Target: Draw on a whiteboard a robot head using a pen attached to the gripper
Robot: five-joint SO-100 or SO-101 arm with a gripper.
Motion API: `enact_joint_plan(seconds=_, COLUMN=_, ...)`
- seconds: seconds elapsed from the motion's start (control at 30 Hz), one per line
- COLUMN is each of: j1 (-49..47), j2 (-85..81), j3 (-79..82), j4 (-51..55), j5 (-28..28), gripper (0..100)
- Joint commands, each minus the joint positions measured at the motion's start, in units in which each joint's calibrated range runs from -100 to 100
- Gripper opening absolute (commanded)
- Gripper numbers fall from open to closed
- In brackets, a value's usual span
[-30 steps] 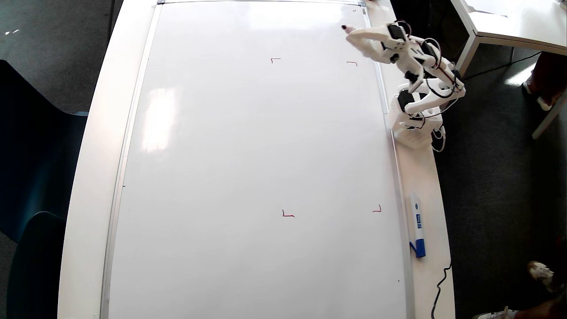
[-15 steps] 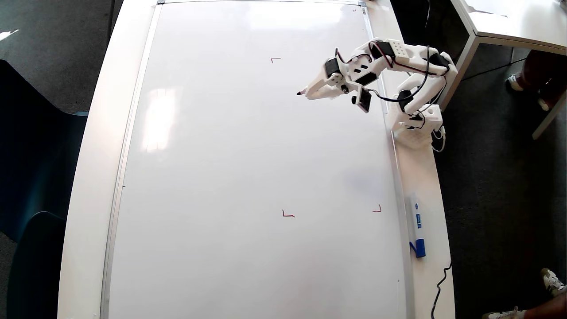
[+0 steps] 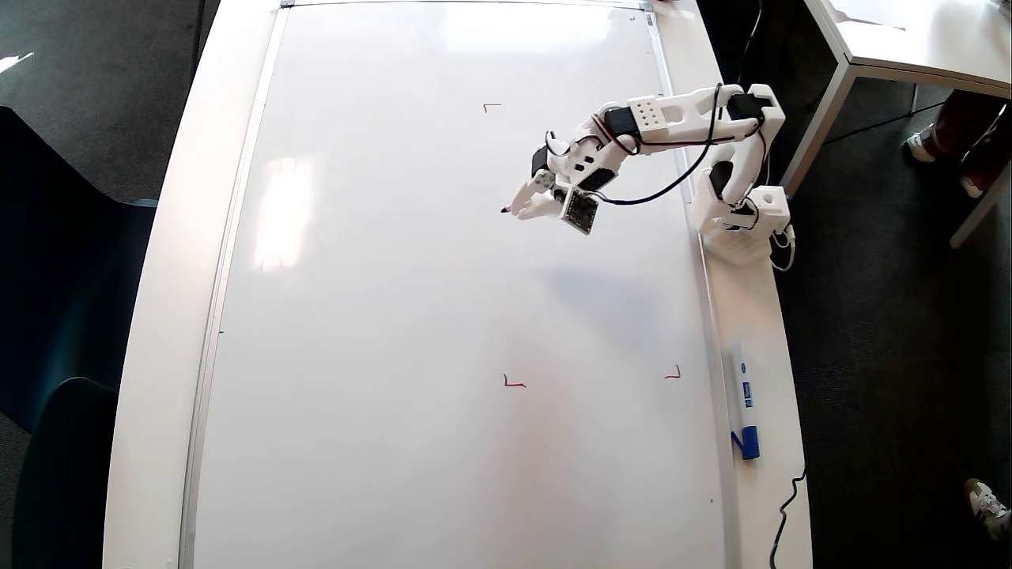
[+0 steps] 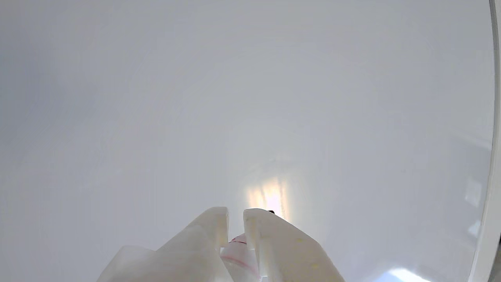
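Note:
The whiteboard (image 3: 395,276) fills most of the overhead view; its white surface (image 4: 195,98) fills the wrist view. Three small red corner marks show on it, the fourth lies under the arm. No robot head drawing shows on the board. My white gripper (image 3: 518,209) reaches from the right over the board's upper right part, between the corner marks. It is shut on the pen (image 4: 239,252), whose dark tip (image 3: 504,210) pokes out to the left. In the wrist view the two white fingers (image 4: 207,235) flank the pen's white and red body. Whether the tip touches the board cannot be told.
A white marker with a blue cap (image 3: 744,411) lies on the table to the right of the board's silver frame. The arm's base (image 3: 743,225) stands at the table's right edge. A black cable (image 3: 787,514) hangs at the lower right. Another white table (image 3: 909,39) stands at top right.
The arm has swung from the board's top right corner down and left, carrying the pen tip into the area between the red corner marks. No new line appears.

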Motion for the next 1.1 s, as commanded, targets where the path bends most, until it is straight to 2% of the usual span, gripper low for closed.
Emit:
enact_joint_plan(seconds=0.0, j1=-0.2, j2=1.2, j3=0.0, j4=-4.2, j5=-0.3, gripper=1)
enact_joint_plan(seconds=0.3, j1=-1.4, j2=8.6, j3=0.0, j4=-6.0, j5=-0.1, gripper=1)
enact_joint_plan(seconds=0.5, j1=-1.7, j2=12.8, j3=0.0, j4=-12.6, j5=0.0, gripper=1)
enact_joint_plan(seconds=1.07, j1=-1.7, j2=14.7, j3=1.8, j4=-12.6, j5=0.0, gripper=1)
